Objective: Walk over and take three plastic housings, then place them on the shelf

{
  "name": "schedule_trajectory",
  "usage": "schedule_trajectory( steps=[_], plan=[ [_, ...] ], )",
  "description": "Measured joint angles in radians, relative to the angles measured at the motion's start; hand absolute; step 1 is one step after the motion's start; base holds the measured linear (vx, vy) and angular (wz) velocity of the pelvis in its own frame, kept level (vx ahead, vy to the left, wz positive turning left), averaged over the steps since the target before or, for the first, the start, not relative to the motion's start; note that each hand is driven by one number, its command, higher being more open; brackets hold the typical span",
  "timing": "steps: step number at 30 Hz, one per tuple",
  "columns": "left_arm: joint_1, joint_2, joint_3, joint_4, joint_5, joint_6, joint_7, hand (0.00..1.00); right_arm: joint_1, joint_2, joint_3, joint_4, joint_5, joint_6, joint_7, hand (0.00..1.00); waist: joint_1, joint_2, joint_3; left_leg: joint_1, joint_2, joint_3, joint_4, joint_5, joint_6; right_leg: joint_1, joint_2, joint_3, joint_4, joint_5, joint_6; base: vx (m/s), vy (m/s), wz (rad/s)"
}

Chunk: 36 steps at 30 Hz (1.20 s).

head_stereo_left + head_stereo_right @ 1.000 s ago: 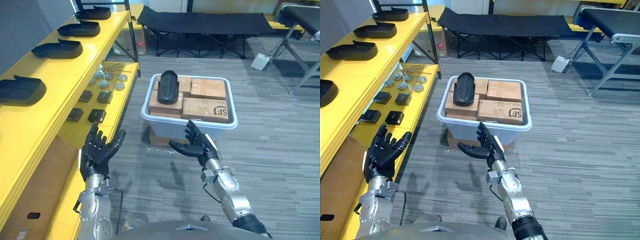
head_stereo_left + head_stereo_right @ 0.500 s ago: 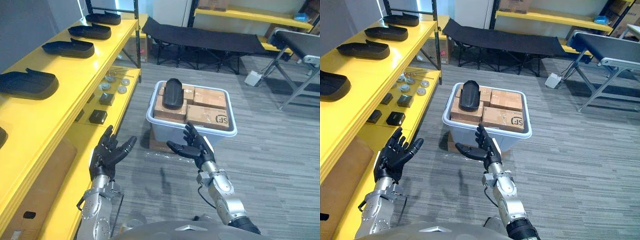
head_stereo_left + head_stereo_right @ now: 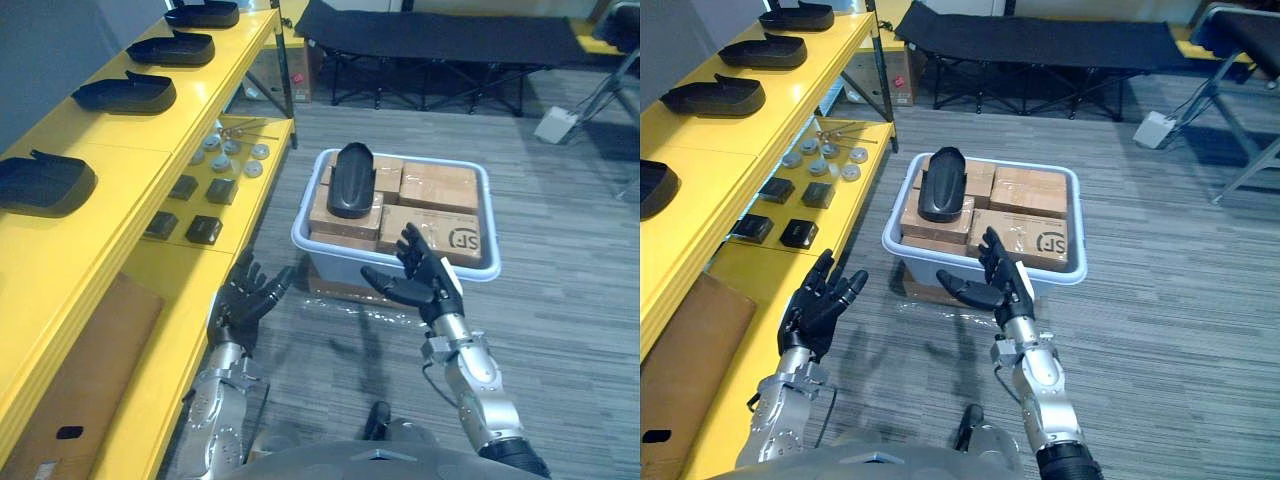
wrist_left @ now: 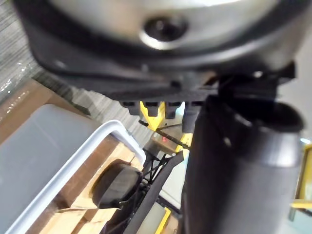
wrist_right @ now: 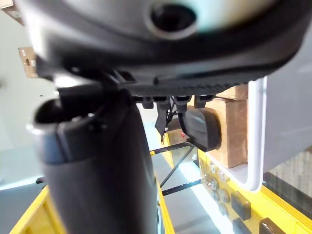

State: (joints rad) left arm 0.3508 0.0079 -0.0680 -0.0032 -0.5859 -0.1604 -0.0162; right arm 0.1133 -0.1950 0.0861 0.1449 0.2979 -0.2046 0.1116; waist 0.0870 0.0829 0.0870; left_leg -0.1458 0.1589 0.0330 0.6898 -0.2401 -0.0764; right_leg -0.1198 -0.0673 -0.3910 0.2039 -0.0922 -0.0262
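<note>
Left eye view: four dark plastic housings (image 3: 125, 93) sit in a row on the yellow shelf (image 3: 140, 150), so placing looks well advanced. One housing (image 3: 350, 180) lies on the cardboard boxes (image 3: 440, 187) that fill the white bin (image 3: 345, 268), likely awaiting pickup. Left hand (image 3: 245, 300) and right hand (image 3: 420, 282) hover empty, fingers spread, just short of the bin

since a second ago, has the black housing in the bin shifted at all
No. The black housing still lies on the left cardboard boxes in the white bin; only the camera moved.
</note>
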Motion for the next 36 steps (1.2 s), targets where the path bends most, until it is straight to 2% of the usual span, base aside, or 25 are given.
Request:
schedule_trajectory(
  steps=[1, 2, 3, 4, 5, 7, 8, 9, 10, 11, 12, 13, 14, 15, 17, 23, 26, 28, 30, 32, 33, 34, 36],
  plan=[
    [0.017, -0.010, -0.002, 0.002, 0.000, 0.000, 0.002, 1.00, 0.000, -0.021, 0.003, -0.006, 0.000, -0.001, 0.016, 1.00, -0.002, 0.013, 0.008, -0.070, 0.031, 0.006, 0.176, 0.078, -0.031, 0.069, 0.017, -0.006, -0.045, 0.004, -0.007, 0.32, -0.007, 0.31],
    [0.028, -0.012, -0.002, 0.003, 0.000, 0.000, 0.002, 1.00, 0.000, -0.026, 0.004, -0.006, 0.000, -0.008, 0.020, 1.00, 0.007, 0.014, 0.009, -0.094, 0.041, 0.011, 0.236, 0.100, -0.042, 0.095, 0.021, -0.010, -0.064, 0.003, -0.006, 0.39, 0.023, 0.07],
    [0.042, -0.012, -0.003, 0.007, 0.000, 0.002, 0.002, 1.00, -0.002, -0.034, 0.003, -0.007, 0.000, -0.027, 0.024, 1.00, 0.024, 0.014, 0.003, -0.128, 0.042, 0.024, 0.242, 0.055, -0.047, 0.128, 0.018, -0.011, -0.090, 0.003, -0.006, 0.31, 0.070, -0.04],
    [0.044, -0.012, -0.003, 0.007, 0.002, 0.002, 0.001, 1.00, -0.018, -0.036, 0.002, -0.011, 0.000, -0.043, 0.020, 1.00, 0.032, 0.015, 0.003, -0.154, 0.023, 0.046, 0.172, 0.014, -0.023, 0.151, 0.007, -0.007, -0.114, 0.003, -0.005, 0.31, 0.084, -0.06],
    [0.043, -0.012, -0.002, 0.007, 0.002, 0.002, 0.001, 1.00, -0.026, -0.036, 0.002, -0.011, 0.000, -0.049, 0.011, 1.00, 0.038, 0.013, 0.004, -0.163, 0.014, 0.058, 0.120, 0.001, -0.008, 0.161, 0.000, -0.004, -0.124, 0.004, -0.004, 0.31, 0.122, -0.12],
    [0.042, -0.013, -0.004, 0.006, 0.006, 0.003, 0.001, 1.00, -0.055, -0.032, 0.020, -0.011, -0.012, -0.052, -0.030, 1.00, 0.057, -0.011, 0.013, -0.156, -0.021, 0.066, -0.135, 0.012, 0.013, 0.198, -0.051, 0.007, -0.131, 0.009, 0.034, 0.32, 0.161, -0.15],
    [0.042, -0.015, -0.008, 0.004, 0.008, 0.003, 0.000, 1.00, -0.068, -0.035, 0.034, -0.009, -0.019, -0.058, -0.048, 1.00, 0.057, -0.014, 0.014, -0.147, -0.030, 0.036, -0.260, 0.056, 0.008, 0.209, -0.067, 0.011, -0.130, 0.008, 0.046, 0.25, 0.159, -0.20],
    [0.042, -0.016, -0.013, 0.004, 0.008, 0.003, 0.000, 1.00, -0.082, -0.037, 0.046, -0.002, -0.020, -0.065, -0.063, 1.00, 0.063, -0.007, 0.009, -0.126, -0.035, -0.008, -0.390, 0.132, 0.001, 0.215, -0.071, 0.020, -0.129, 0.007, 0.053, 0.25, 0.209, -0.51],
    [0.043, -0.017, -0.016, -0.002, 0.008, 0.003, -0.003, 1.00, -0.099, -0.045, 0.063, -0.001, -0.024, -0.066, -0.084, 1.00, 0.080, 0.013, -0.003, -0.090, -0.024, -0.073, -0.516, 0.340, -0.021, 0.217, -0.067, 0.051, -0.128, -0.008, 0.102, 0.35, 0.322, -0.57],
    [0.009, 0.001, -0.014, 0.015, 0.009, 0.004, 0.001, 1.00, -0.122, -0.014, 0.077, 0.027, -0.044, -0.065, -0.103, 1.00, 0.069, -0.024, -0.005, -0.071, -0.054, -0.059, -0.531, 0.329, -0.028, 0.227, -0.103, 0.067, -0.137, -0.013, 0.131, 0.32, 0.307, -0.47],
    [0.000, 0.009, -0.013, 0.013, 0.009, 0.003, 0.002, 1.00, -0.126, -0.007, 0.080, 0.030, -0.045, -0.065, -0.105, 1.00, 0.069, -0.040, -0.005, -0.064, -0.062, -0.056, -0.547, 0.324, -0.024, 0.221, -0.114, 0.065, -0.135, -0.005, 0.136, 0.28, 0.253, -0.19],
    [-0.029, 0.035, -0.014, 0.010, 0.009, -0.001, 0.002, 1.00, -0.128, 0.009, 0.081, 0.030, -0.044, -0.066, -0.103, 1.00, 0.068, -0.080, -0.002, -0.048, -0.088, -0.038, -0.576, 0.323, -0.015, 0.219, -0.143, 0.060, -0.136, -0.004, 0.136, 0.19, 0.142, -0.16],
    [-0.049, 0.048, -0.013, 0.010, 0.009, -0.001, 0.002, 1.00, -0.131, 0.013, 0.081, 0.038, -0.039, -0.066, -0.100, 1.00, 0.067, -0.101, -0.002, -0.035, -0.104, -0.027, -0.583, 0.317, -0.001, 0.221, -0.161, 0.053, -0.132, 0.006, 0.140, 0.18, 0.128, -0.14],
    [-0.051, 0.049, -0.013, 0.009, 0.009, -0.001, 0.003, 1.00, -0.130, 0.013, 0.079, 0.041, -0.038, -0.066, -0.097, 1.00, 0.065, -0.105, -0.003, -0.028, -0.111, -0.025, -0.583, 0.313, 0.005, 0.222, -0.169, 0.048, -0.127, 0.012, 0.144, 0.15, 0.103, -0.10],
    [-0.056, 0.049, -0.014, -0.020, 0.013, 0.003, 0.004, 1.00, -0.125, 0.021, 0.064, 0.041, -0.037, -0.066, -0.088, 1.00, 0.039, -0.104, -0.001, -0.003, -0.120, -0.019, -0.574, 0.295, 0.022, 0.212, -0.190, 0.035, -0.056, 0.018, 0.152, 0.10, 0.092, -0.08],
    [-0.060, 0.049, -0.005, -0.055, 0.038, 0.004, 0.007, 1.00, -0.140, 0.054, 0.040, 0.041, -0.017, -0.067, -0.050, 1.00, 0.040, -0.100, 0.001, 0.033, -0.100, 0.056, -0.613, 0.293, 0.029, 0.162, -0.194, 0.082, -0.033, 0.049, 0.151, -0.03, 0.051, -0.44],
    [-0.076, 0.047, -0.004, -0.055, 0.027, 0.004, 0.000, 1.00, -0.140, 0.061, 0.041, 0.041, -0.020, -0.065, -0.050, 1.00, 0.036, -0.082, 0.011, 0.033, -0.096, 0.037, -0.679, 0.315, 0.026, 0.110, -0.193, 0.095, 0.020, 0.060, 0.141, -0.09, 0.031, -0.06],
    [-0.080, 0.038, 0.000, -0.055, -0.005, 0.003, -0.012, 1.00, -0.140, 0.069, 0.041, 0.041, -0.052, -0.058, -0.050, 1.00, 0.023, -0.056, 0.026, 0.032, -0.092, -0.026, -0.715, 0.326, 0.017, 0.082, -0.184, 0.096, 0.086, 0.057, 0.131, -0.11, -0.005, 0.48],
    [-0.079, 0.036, 0.007, -0.055, -0.026, 0.000, -0.018, 1.00, -0.141, 0.068, 0.045, 0.041, -0.074, -0.041, -0.045, 1.00, 0.026, -0.048, 0.031, 0.031, -0.083, -0.048, -0.722, 0.334, 0.004, 0.094, -0.169, 0.091, 0.078, 0.038, 0.113, -0.07, -0.075, 0.49],
    [-0.074, 0.034, 0.031, -0.055, -0.090, -0.034, -0.015, 1.00, -0.168, 0.060, 0.060, 0.042, -0.089, -0.019, -0.022, 1.00, 0.053, -0.063, 0.026, 0.000, -0.070, -0.052, -0.707, 0.350, -0.020, 0.108, -0.147, 0.090, 0.027, -0.022, 0.109, -0.10, -0.182, 0.18],
    [-0.074, 0.030, 0.050, -0.054, -0.115, -0.053, -0.006, 1.00, -0.194, 0.049, 0.068, 0.042, -0.088, -0.018, -0.006, 1.00, 0.054, -0.068, 0.027, -0.028, -0.064, -0.052, -0.689, 0.361, -0.033, 0.103, -0.138, 0.087, 0.014, -0.059, 0.127, -0.11, -0.259, 0.11],
    [-0.073, 0.017, 0.066, -0.035, -0.134, -0.067, 0.003, 1.00, -0.218, 0.023, 0.068, 0.042, -0.086, -0.018, 0.001, 1.00, 0.052, -0.043, 0.033, -0.046, -0.042, -0.061, -0.682, 0.376, -0.043, 0.098, -0.113, 0.064, 0.029, -0.070, 0.145, -0.15, -0.306, 0.39],
    [-0.058, 0.004, 0.061, -0.015, -0.151, -0.082, 0.008, 1.00, -0.212, -0.018, 0.052, 0.053, -0.083, -0.013, -0.009, 1.00, 0.044, -0.037, 0.037, -0.063, -0.003, -0.058, -0.658, 0.384, -0.022, 0.120, -0.090, 0.001, 0.035, -0.090, 0.116, -0.11, -0.203, 0.73]
  ],
)
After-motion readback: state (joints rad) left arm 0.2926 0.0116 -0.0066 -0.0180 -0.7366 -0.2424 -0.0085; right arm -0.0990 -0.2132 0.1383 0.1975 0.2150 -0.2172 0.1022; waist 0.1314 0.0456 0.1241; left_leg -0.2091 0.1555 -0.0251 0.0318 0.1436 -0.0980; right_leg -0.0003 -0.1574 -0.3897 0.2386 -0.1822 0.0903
